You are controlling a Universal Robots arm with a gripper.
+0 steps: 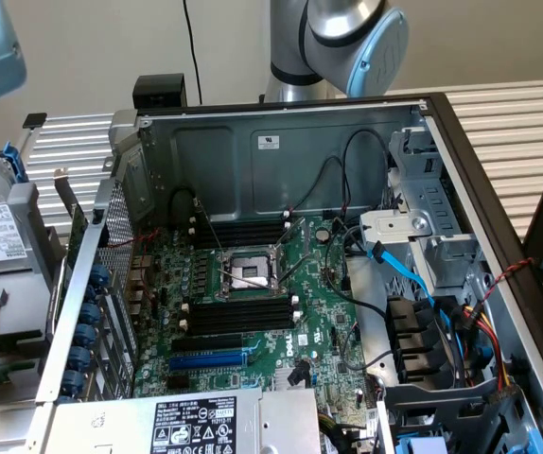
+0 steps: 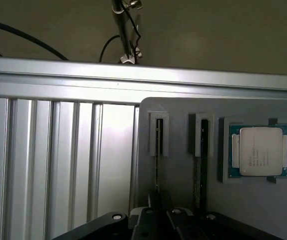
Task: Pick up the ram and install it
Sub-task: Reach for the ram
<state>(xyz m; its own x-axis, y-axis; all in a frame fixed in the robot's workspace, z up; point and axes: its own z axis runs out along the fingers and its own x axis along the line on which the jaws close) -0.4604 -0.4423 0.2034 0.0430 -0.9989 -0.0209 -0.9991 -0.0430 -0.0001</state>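
Note:
The ram point(image 2: 158, 150) stands on edge in one slot of a grey holder plate point(image 2: 178, 120), showing as a thin greenish strip. My gripper point(image 2: 159, 201) sits right over the near end of that strip, its dark body along the picture's edge. Whether it presses on the stick cannot be made out. In the exterior view the open computer case point(image 1: 281, 142) lies on the table, with black memory slots point(image 1: 243, 317) beside the CPU socket point(image 1: 248, 270). The arm's joints point(image 1: 347, 38) rise behind the case.
A second holder slot point(image 2: 202, 145) holds a dark thin edge, and a CPU point(image 2: 259, 151) lies in a recess beside it. Ribbed aluminium table point(image 2: 58, 165) runs alongside the plate. Cables point(image 1: 413, 274), a blue slot point(image 1: 210, 359) and a power supply point(image 1: 196, 423) crowd the case.

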